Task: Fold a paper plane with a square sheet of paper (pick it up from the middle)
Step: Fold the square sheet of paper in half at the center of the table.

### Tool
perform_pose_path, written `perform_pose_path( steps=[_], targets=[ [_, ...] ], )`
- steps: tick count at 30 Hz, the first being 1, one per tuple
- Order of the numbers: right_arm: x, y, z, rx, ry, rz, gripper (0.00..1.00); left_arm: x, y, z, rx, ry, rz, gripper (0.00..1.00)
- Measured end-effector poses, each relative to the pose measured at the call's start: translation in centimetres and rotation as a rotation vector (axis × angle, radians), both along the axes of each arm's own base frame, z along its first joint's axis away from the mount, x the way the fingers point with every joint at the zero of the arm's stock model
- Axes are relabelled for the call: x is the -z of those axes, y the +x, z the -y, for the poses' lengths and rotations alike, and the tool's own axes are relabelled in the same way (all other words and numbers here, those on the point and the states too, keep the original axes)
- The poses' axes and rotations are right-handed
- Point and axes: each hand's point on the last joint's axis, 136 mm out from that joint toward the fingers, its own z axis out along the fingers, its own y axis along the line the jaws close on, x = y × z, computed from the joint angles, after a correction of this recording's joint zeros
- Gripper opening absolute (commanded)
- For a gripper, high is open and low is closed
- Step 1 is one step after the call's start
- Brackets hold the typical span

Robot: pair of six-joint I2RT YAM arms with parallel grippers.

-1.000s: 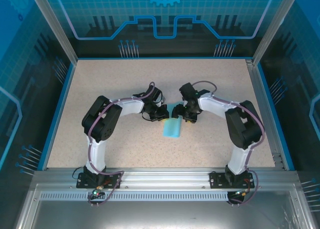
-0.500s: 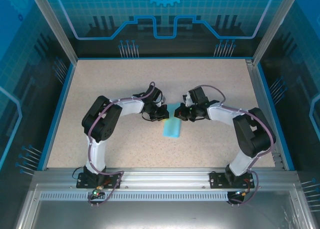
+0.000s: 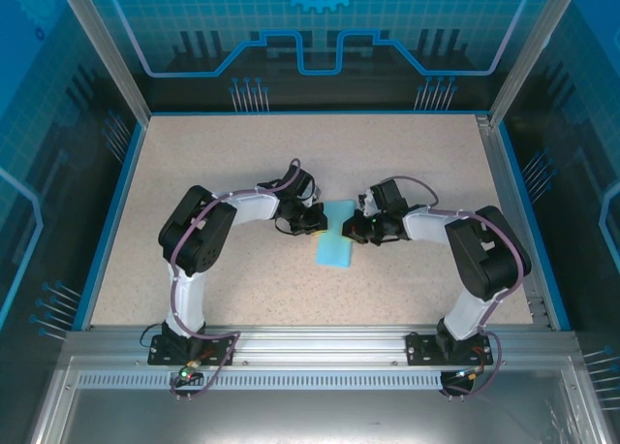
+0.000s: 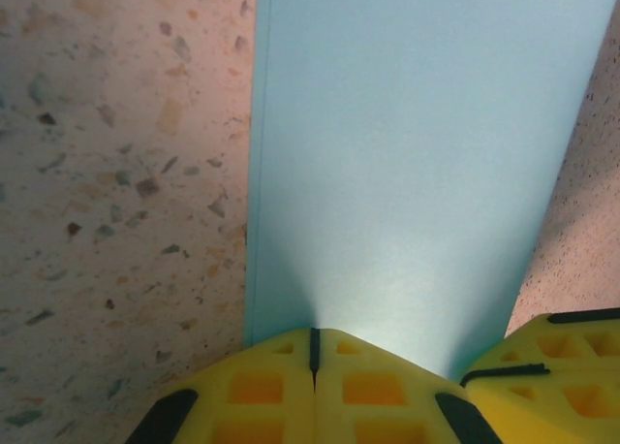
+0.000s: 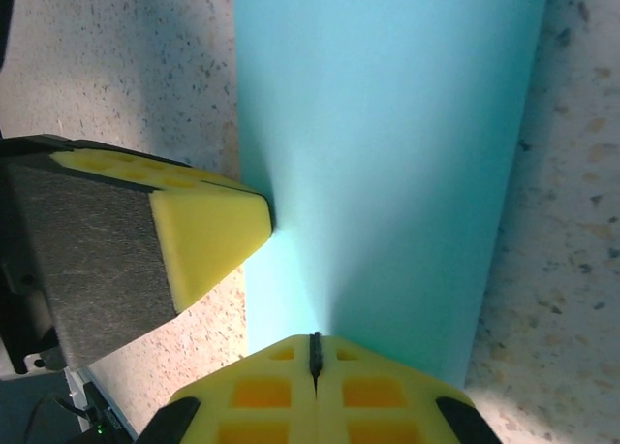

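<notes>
The square sheet of paper [image 3: 335, 242] is light blue and lies as a folded narrow strip in the middle of the table, its middle between the two grippers. My left gripper [image 3: 318, 221] meets the middle from the left. Its yellow fingertips [image 4: 314, 339] are shut together on the paper [image 4: 407, 153], which rises to them in a soft ridge. My right gripper [image 3: 356, 228] comes in from the right, and its jaws [image 5: 314, 345] are shut at the middle of the paper [image 5: 387, 124]. The left gripper's finger [image 5: 205, 233] touches the strip's edge. No paper plane shape shows.
The speckled tabletop [image 3: 242, 163] is bare around the strip. A blue rim [image 3: 114, 211] and metal posts bound it, with an aluminium rail [image 3: 320, 342] at the near edge. Both arms bend inward, elbows out toward the sides.
My right gripper has shifted a little beside the strip's middle and shut there, its elbow swinging outward to the right. The left arm and the paper have stayed put.
</notes>
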Motion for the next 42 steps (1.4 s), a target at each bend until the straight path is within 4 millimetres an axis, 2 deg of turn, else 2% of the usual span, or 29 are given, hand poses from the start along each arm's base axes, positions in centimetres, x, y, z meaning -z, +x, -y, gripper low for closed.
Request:
perform_pose_path(
  steps=[9, 18, 21, 26, 29, 40, 42],
  targets=[
    [1.9, -1.3, 0.9, -0.018, -0.013, -0.017, 0.00, 0.0, 0.0, 0.0, 0.000, 0.000, 0.000, 0.00],
    [1.9, -1.3, 0.8, -0.050, 0.001, 0.021, 0.00, 0.0, 0.0, 0.0, 0.000, 0.000, 0.000, 0.00],
    [1.4, -1.3, 0.7, -0.056, 0.014, 0.027, 0.00, 0.0, 0.0, 0.0, 0.000, 0.000, -0.001, 0.00],
    [-1.4, -0.8, 0.0, -0.072, 0.067, 0.099, 0.00, 0.1, 0.0, 0.0, 0.000, 0.001, -0.001, 0.00],
    [-2.0, -0.8, -0.3, -0.077, 0.083, 0.121, 0.00, 0.1, 0.0, 0.0, 0.000, 0.001, -0.001, 0.00],
    [1.8, -3.5, 0.9, -0.074, 0.044, 0.031, 0.00, 0.1, 0.0, 0.0, 0.001, 0.001, -0.001, 0.00],
    [2.0, -3.6, 1.0, -0.080, 0.039, 0.033, 0.00, 0.1, 0.0, 0.0, 0.001, 0.000, -0.001, 0.00]
  ],
)
